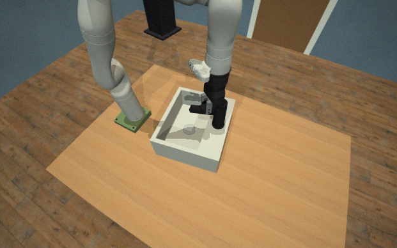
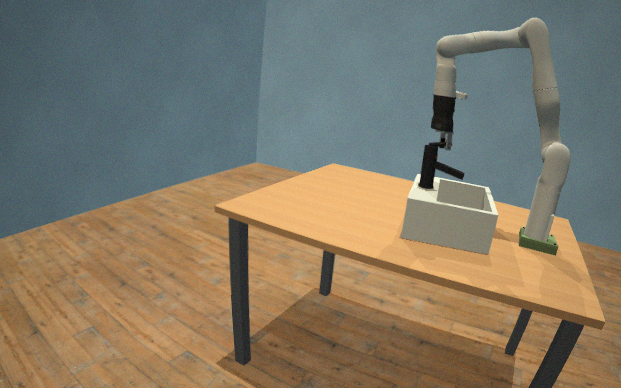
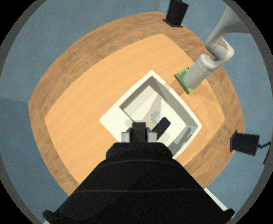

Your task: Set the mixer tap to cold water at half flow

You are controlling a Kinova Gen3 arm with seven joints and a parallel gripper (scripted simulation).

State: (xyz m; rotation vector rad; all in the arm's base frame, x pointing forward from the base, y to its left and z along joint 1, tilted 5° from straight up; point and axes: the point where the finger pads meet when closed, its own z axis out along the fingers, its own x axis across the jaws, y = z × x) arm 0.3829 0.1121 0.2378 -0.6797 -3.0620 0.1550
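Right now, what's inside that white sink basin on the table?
Inside the white basin a round grey drain sits on the floor, under the black tap's spout. The gripper, shut on the lever, hides the far corner.

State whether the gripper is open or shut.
Shut on the tap lever: the gripper comes down from above with its fingers at the lever's end, beside the tap's top.

Wooden table [image 2: 326, 210] with white sink [image 2: 446, 225], green base plate [image 2: 550, 246]
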